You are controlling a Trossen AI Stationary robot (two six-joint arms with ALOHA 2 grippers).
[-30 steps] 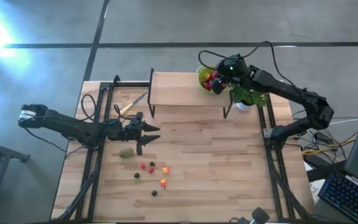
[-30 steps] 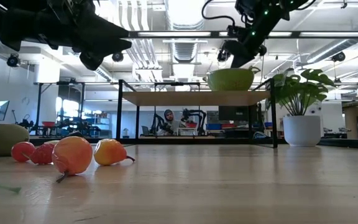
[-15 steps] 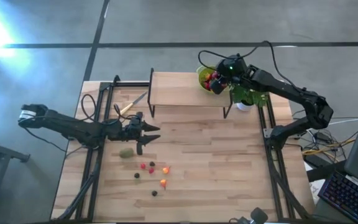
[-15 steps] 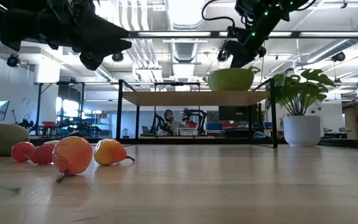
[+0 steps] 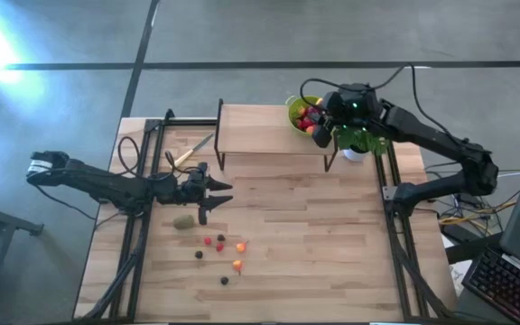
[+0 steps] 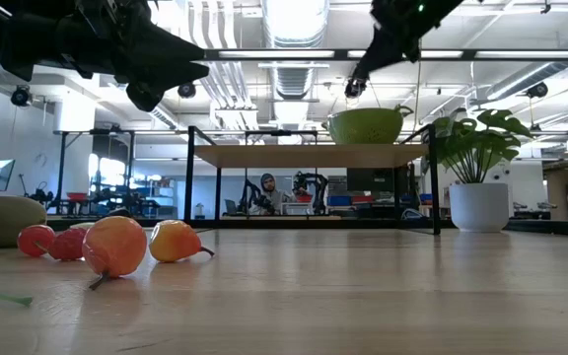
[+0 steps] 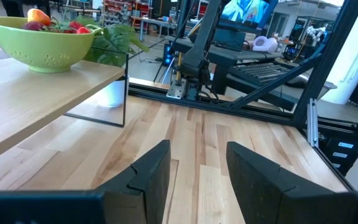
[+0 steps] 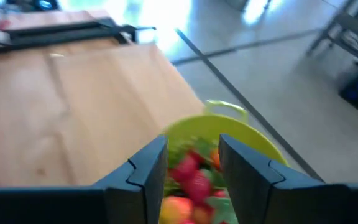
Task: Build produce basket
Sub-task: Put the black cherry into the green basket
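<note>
The lime-green produce basket (image 5: 296, 110) stands on the wooden shelf's right end, with red and orange produce (image 8: 190, 179) inside it. My right gripper (image 8: 192, 158) hangs open above the basket (image 6: 367, 126), clear of it. More produce lies on the table: a brownish-green oval fruit (image 5: 183, 221) and small red, orange and dark berries (image 5: 220, 246). My left gripper (image 5: 217, 193) hovers open and level just beyond the oval fruit, with nothing between its fingers (image 7: 151, 171).
The wooden shelf (image 5: 269, 132) on black legs stands at the table's far side. A potted plant (image 5: 361, 144) sits right of it, under my right arm. A yellow-handled knife (image 5: 191, 153) lies left of the shelf. Black frame rails (image 5: 138, 226) run along both table sides.
My right gripper has opened and risen away from the basket, tipping less steeply downward. The basket and the produce on the table have stayed where they were.
</note>
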